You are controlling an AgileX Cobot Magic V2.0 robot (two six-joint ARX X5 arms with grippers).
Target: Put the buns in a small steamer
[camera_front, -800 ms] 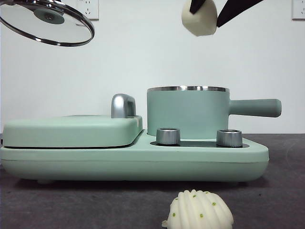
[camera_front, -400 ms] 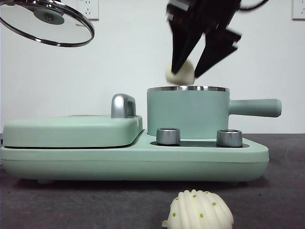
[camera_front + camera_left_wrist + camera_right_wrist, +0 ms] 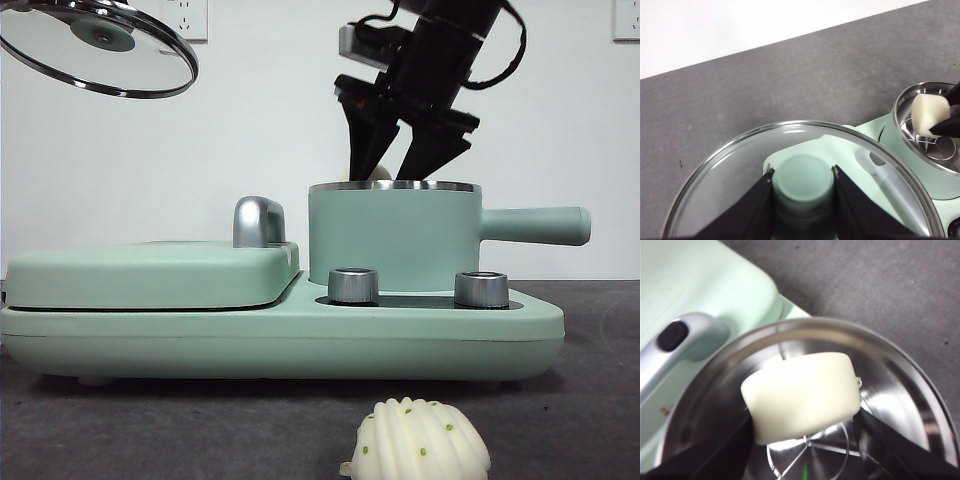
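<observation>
Right now my right gripper (image 3: 392,165) is pinching the smooth bun (image 3: 802,395) between its two black jaws, tips dipped into the mouth of the small steamer (image 3: 392,240). From my wrist the bun sits low inside the steel rim, over the shiny metal floor of the pot; whether it touches that floor I cannot tell. It is a pale cream rounded block, plain surface, no marks. From the front only a sliver of it peeks over the rim beside one jaw.

My left gripper (image 3: 802,187) is clamped on the green knob of the glass lid (image 3: 98,50), held high and tilted, well apart from the pot and above the flat griddle lid (image 3: 150,272).

The steamer is mint green, cylindrical, its long straight handle (image 3: 535,225) pointing sideways, standing on the mint-green cooker base (image 3: 280,340) behind two steel dials (image 3: 352,285).

The ridged bun (image 3: 420,440), shell-shaped with small green dots, lies on the dark table (image 3: 150,425) in front of the base, outside the steamer.
</observation>
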